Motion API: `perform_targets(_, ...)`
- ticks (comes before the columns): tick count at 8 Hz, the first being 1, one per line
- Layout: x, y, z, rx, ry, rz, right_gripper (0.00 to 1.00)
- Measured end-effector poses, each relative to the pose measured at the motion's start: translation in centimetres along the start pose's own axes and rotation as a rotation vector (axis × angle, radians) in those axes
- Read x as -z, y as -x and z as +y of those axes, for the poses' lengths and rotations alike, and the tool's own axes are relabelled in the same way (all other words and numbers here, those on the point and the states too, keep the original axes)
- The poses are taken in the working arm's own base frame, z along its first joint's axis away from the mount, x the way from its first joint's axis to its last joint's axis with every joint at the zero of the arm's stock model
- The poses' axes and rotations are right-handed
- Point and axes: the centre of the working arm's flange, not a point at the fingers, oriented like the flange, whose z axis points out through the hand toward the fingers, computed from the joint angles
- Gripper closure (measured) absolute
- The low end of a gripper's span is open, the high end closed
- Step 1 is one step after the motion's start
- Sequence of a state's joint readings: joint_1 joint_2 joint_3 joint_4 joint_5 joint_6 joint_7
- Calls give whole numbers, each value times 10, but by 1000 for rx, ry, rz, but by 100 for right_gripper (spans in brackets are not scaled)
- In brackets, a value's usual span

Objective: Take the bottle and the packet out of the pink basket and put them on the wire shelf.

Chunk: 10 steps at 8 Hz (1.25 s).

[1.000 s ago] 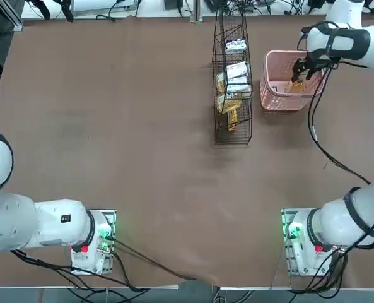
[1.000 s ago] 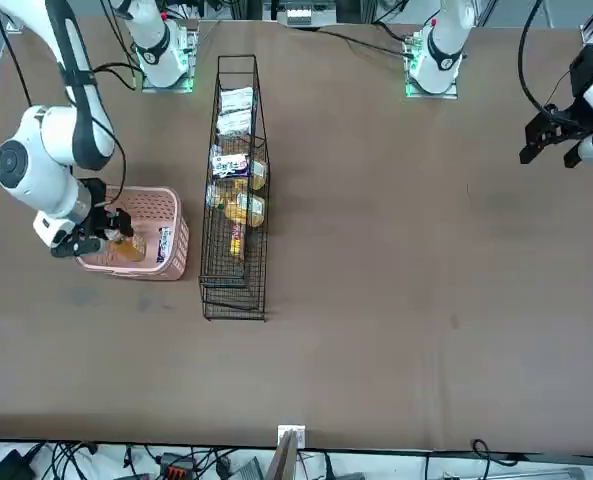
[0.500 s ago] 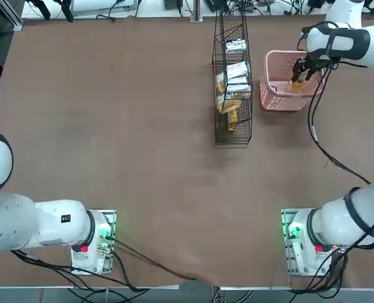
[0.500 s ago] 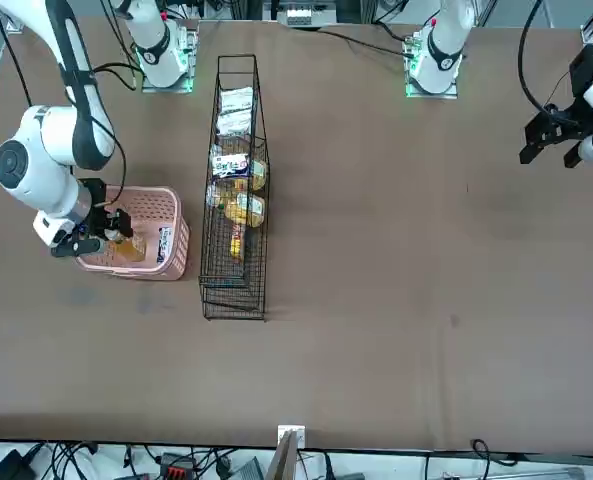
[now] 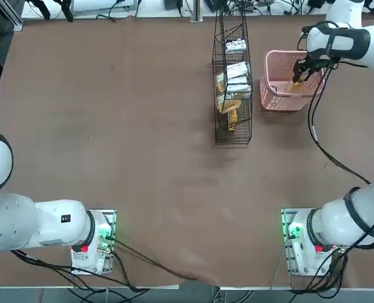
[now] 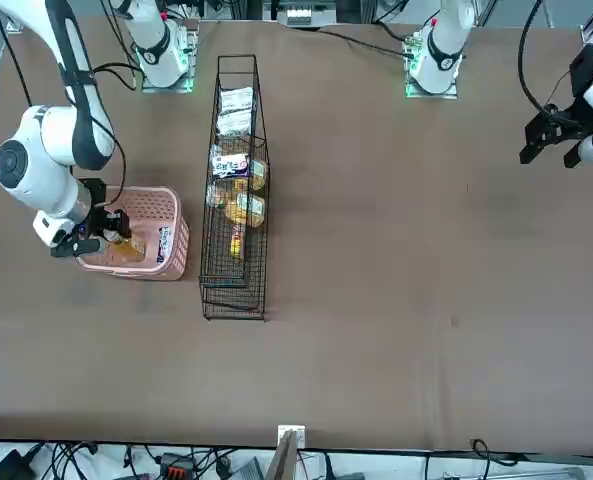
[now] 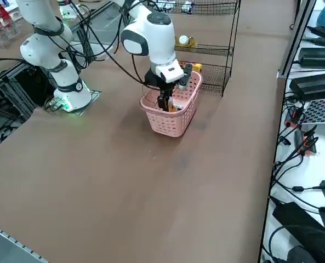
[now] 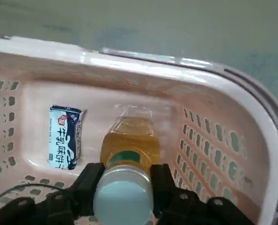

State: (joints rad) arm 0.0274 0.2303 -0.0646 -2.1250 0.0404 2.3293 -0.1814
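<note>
The pink basket stands on the table just right of the wire shelf. My right gripper reaches down into the basket. In the wrist view its two fingers press against either side of the white cap and neck of the bottle, which is clear and holds amber liquid. The bottle rests on the basket's floor. The packet, white with dark print, lies flat on the floor beside it. From the side, the gripper's body sits above the basket's rim.
The wire shelf holds several white and yellow-orange packets on its tiers. Bare brown table surrounds the basket and shelf. The table's far edge with cables lies close behind both.
The fingers have closed in on the bottle's neck. The arm and the basket have hardly moved.
</note>
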Motion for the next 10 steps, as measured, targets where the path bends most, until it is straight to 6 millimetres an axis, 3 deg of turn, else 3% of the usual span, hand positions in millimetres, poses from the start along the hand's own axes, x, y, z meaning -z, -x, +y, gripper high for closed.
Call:
perform_targets(2, 6, -2, -1, 3, 1, 12, 45)
perform_targets(4, 35, -5, -4, 9, -1, 28, 45)
perform_targets(8, 157, -8, -12, 25, -20, -1, 45)
perform_targets(10, 200, -17, -27, 13, -111, 44, 45)
